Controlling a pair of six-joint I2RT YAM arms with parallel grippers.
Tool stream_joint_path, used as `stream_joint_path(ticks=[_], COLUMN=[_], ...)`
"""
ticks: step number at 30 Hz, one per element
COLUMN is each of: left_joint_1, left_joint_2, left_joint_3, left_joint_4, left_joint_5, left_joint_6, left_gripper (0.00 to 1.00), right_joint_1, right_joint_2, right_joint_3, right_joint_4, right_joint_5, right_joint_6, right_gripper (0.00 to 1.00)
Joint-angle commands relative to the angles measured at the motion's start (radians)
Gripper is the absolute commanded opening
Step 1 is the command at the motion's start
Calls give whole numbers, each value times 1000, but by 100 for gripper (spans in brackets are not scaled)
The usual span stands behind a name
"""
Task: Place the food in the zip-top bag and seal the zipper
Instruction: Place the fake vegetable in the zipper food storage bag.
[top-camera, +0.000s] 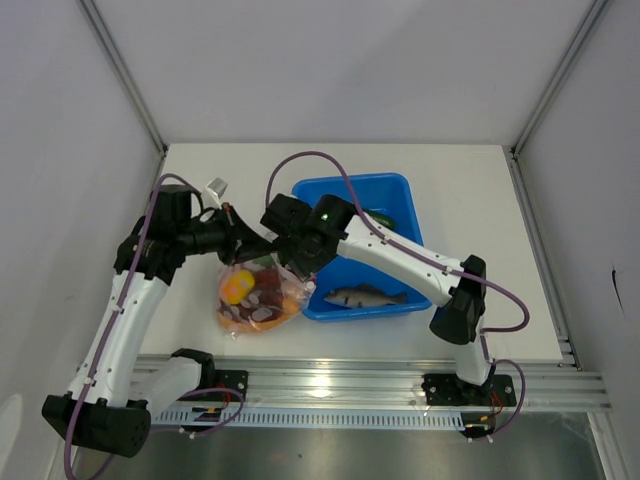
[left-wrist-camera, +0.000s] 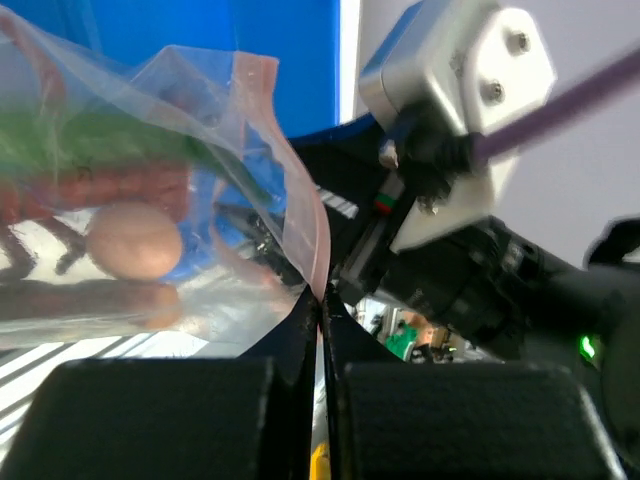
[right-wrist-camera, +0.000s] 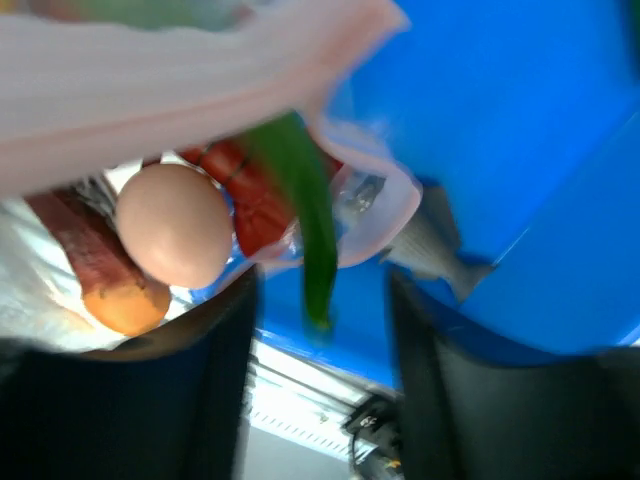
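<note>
Left tool (left-wrist-camera: 322, 318): we are seeing it clamped shut on the edge of the zip-top bag (left-wrist-camera: 150, 130), with the clear film pinched between its two fingers.
Zipper (left-wrist-camera: 300, 215): the pink-red strip is rising from the left tool's tips and curving over the bag's mouth.
Right tool (right-wrist-camera: 322, 290): its fingers are standing apart and gripping nothing. A green stalk (right-wrist-camera: 308, 220) is hanging between them, and we cannot tell which food it belongs to.
Egg (right-wrist-camera: 175, 225): it is lying inside the bag, just ahead of the right tool and touching the red chilies (right-wrist-camera: 245, 195).
Yellow pepper (top-camera: 237, 287): we are seeing it through the film, in the bag below the left tool.
Fish (right-wrist-camera: 435, 245): it is lying in the blue tub (right-wrist-camera: 520, 120), outside the bag and ahead of the right tool.
Bag's place: it is resting on the white surface (top-camera: 480, 200), under both tools and just beside the tub.
</note>
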Motion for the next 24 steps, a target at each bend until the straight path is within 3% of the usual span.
stream_joint_path(ticks=[1,3,16,24], left_joint_1=[2,2,2,2], left_joint_2=[-27,-28,-39,-45], left_joint_3=[18,18,-2,-22], left_joint_4=[57,58,60,37], left_joint_5=[60,65,63,53], left_joint_6=[3,1,0,-3], left_gripper=[0,1,1,0], right_joint_1=[5,-5,-120,-414], right_joint_2=[-94,-149,-410,-544], right_joint_3=[-75,-115,-343,-574], right_joint_4=[63,137,337,567], right_joint_5=[-18,-66,-121,-196], right_joint_6=[0,26,106,86], right_gripper=[64,75,73,74])
